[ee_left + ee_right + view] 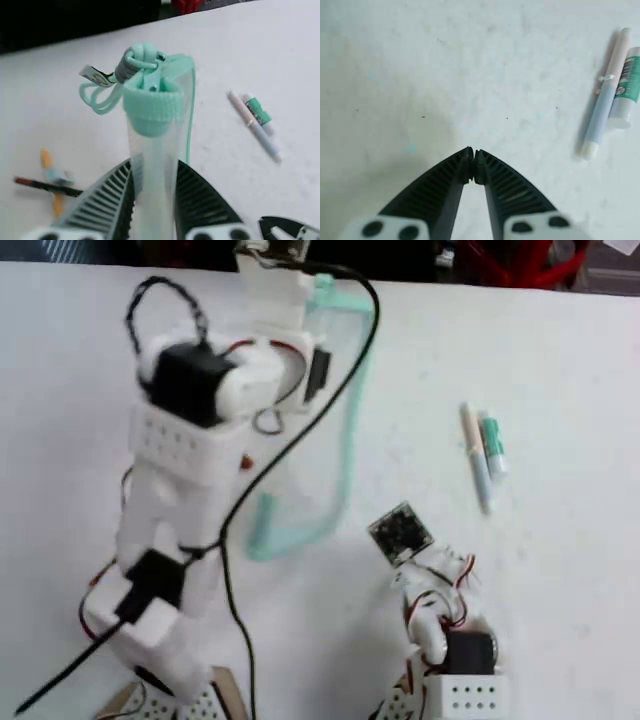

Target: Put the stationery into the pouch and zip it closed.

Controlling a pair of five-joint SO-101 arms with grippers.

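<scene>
A clear pouch (155,145) with mint trim and a mint zip end (150,100) is pinched between the fingers of my left gripper (154,169), which is shut on it. From above, the pouch (345,450) trails from the left arm towards the table's middle. A pastel pen (476,465) and a green-labelled glue stick (492,446) lie side by side on the right. My right gripper (473,154) is shut on nothing, low over bare table, short of the pen (604,102) and glue stick (626,82).
A red-and-black pencil (47,186) and an orange-and-blue item (52,177) lie on the table beside the left gripper. A black cable (300,435) drapes across the left arm and over the pouch. The right arm's base (455,680) sits at the front edge.
</scene>
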